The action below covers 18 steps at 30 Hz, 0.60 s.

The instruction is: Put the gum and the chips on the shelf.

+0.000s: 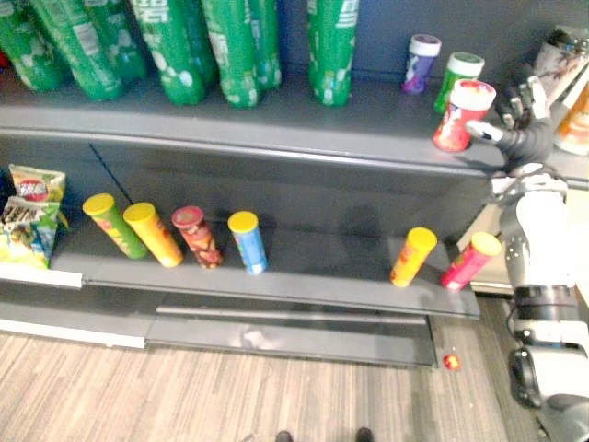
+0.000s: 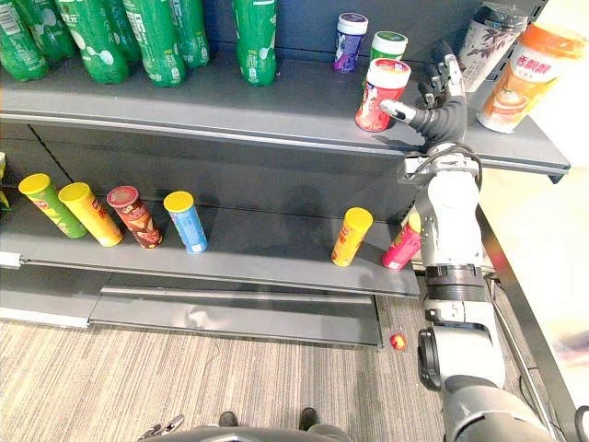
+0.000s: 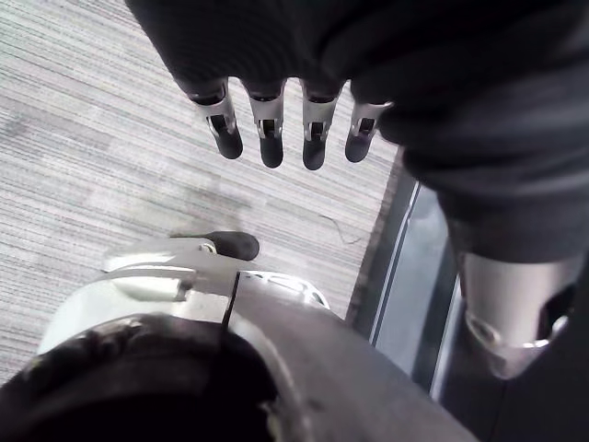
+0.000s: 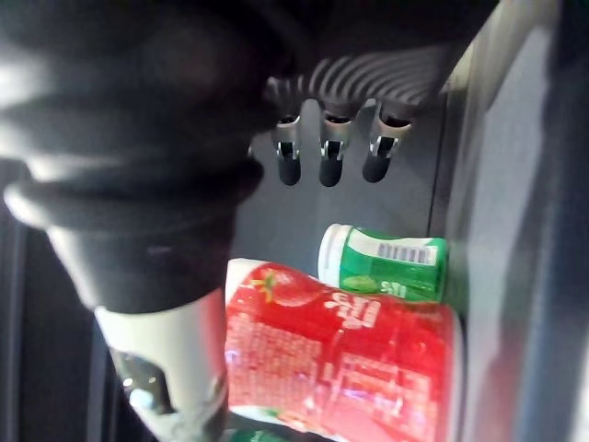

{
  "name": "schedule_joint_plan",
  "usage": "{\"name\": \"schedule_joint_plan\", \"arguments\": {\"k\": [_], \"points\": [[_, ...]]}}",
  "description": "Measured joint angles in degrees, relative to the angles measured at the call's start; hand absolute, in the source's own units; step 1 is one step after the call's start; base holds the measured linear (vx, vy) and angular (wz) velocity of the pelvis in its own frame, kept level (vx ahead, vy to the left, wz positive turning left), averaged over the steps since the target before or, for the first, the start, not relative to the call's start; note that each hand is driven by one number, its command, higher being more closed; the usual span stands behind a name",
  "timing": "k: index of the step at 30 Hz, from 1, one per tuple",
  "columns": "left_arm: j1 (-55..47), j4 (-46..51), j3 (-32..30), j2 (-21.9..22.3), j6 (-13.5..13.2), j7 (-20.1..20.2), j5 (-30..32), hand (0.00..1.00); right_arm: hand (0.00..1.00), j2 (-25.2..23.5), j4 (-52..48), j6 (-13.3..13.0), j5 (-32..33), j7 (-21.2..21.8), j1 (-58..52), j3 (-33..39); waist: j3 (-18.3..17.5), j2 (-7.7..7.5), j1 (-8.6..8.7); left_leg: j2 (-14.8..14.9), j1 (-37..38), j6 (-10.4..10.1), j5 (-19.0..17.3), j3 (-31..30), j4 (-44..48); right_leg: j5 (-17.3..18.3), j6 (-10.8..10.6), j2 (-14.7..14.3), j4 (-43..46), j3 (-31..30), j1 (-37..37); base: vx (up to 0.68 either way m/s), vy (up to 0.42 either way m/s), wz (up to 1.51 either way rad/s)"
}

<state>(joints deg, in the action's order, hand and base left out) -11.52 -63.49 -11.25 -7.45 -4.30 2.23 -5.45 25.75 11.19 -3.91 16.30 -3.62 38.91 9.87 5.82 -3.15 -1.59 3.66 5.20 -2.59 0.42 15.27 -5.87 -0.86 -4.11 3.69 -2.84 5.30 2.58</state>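
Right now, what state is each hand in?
Left hand: open, empty.
Right hand: open, thumb beside the red gum canister on the upper shelf.

A dark grey shelf unit stands ahead. Its upper shelf runs below a dark blue-grey back panel. The lower shelf sits under that, with a low base step beneath. In front of the unit lies a floor of grey-brown streaked planks. Right of the unit a raised surface is pale and bright.

The upper shelf looks smooth, matt grey metal. The red gum jar on it has a glossy plastic wrap; the floor below is rough striped carpet.
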Motion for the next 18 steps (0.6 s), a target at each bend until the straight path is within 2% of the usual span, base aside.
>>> {"name": "schedule_joint_plan", "arguments": {"k": [8,10,15,18], "points": [[-0.1,-0.13,-0.38,-0.01,-0.01,-1.0,0.04,0.0,0.0,-0.39,-14.49,-4.97,-0.1,-1.24,-3.45,1.4,-0.75,-0.06,0.07,0.04,-0.02,0.0,0.13,-0.04,0.0,0.0,0.0,-0.01,0.12,0.24,0.07,-0.01,-0.002,0.01],[-0.22,-0.3,-0.38,-0.01,-0.01,-1.31,0.09,0.0,0.0,-2.27,-17.82,-6.17,-0.27,-1.46,-5.46,1.56,-1.29,-0.15,0.16,0.04,-0.02,0.0,0.13,-0.01,0.0,0.0,0.0,-0.01,0.11,0.21,0.05,0.0,0.0,0.0],[-0.3,-0.34,-0.45,-0.01,-0.04,-2.05,0.22,0.0,0.0,-10.88,-27.24,-9.03,-0.68,-2.29,-13.56,0.41,-2.07,-0.37,0.21,0.04,0.07,0.01,0.14,0.0,0.01,0.0,0.0,0.0,0.33,0.19,0.06,0.0,0.0,0.0],[-0.42,-0.35,-0.47,-0.01,-0.09,-2.29,0.56,0.0,0.0,-14.01,-30.5,-9.45,-0.67,-2.01,-19.09,-2.86,-2.66,-0.69,0.16,0.05,0.11,0.02,0.15,0.01,0.01,0.01,0.01,0.0,0.47,0.17,0.04,0.0,0.0,0.0]]}}
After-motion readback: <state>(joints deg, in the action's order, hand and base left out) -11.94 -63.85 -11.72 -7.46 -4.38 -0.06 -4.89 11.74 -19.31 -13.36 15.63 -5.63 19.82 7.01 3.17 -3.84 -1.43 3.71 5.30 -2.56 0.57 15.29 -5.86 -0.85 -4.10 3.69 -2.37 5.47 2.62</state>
